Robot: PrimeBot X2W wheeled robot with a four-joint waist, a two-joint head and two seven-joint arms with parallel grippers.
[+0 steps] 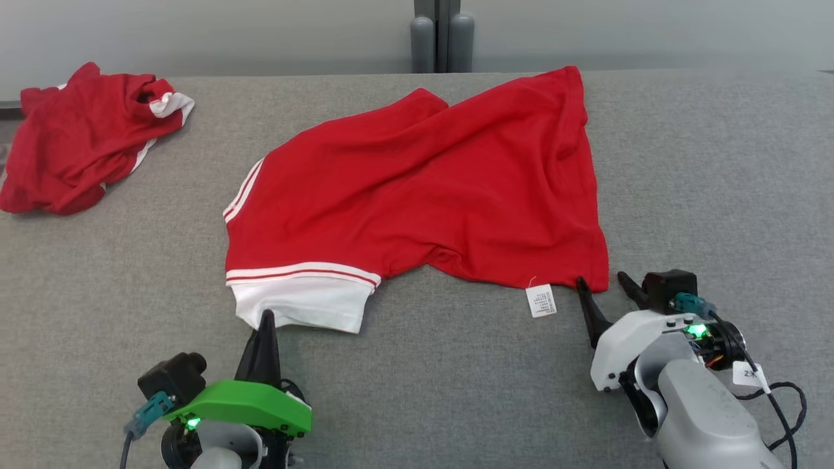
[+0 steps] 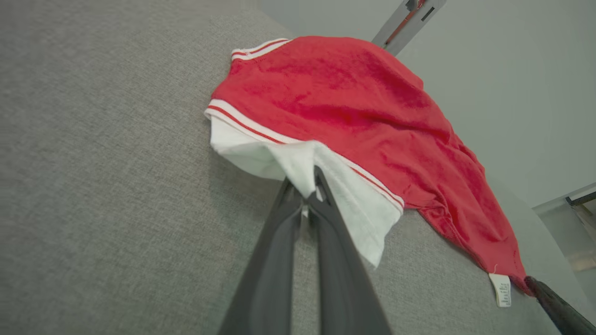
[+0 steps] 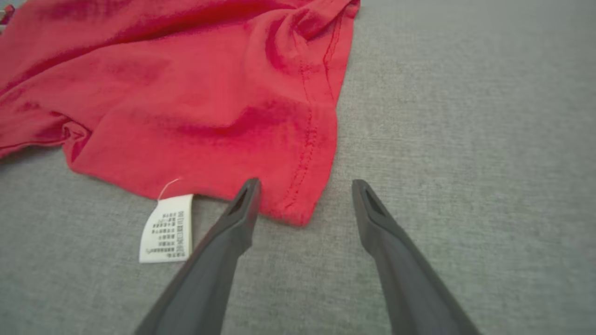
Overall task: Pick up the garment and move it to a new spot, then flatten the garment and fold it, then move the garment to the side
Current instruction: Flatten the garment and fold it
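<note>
A red garment (image 1: 423,189) with white striped trim lies spread and wrinkled mid-table. Its white band (image 1: 300,303) is the near left edge. My left gripper (image 1: 266,322) is shut on that white band (image 2: 298,165), the cloth pinched between the fingertips in the left wrist view. At the garment's near right corner (image 3: 298,204) my right gripper (image 3: 305,186) stands open, one finger over the red hem, the other on bare table. The same gripper (image 1: 604,281) sits at the hem in the head view. A white care label (image 3: 167,228) sticks out beside it.
A second red garment (image 1: 78,137) with white trim lies bunched at the table's far left corner. The grey fabric table (image 1: 717,169) has open room right of the spread garment. Two grey posts (image 1: 442,42) stand behind the far edge.
</note>
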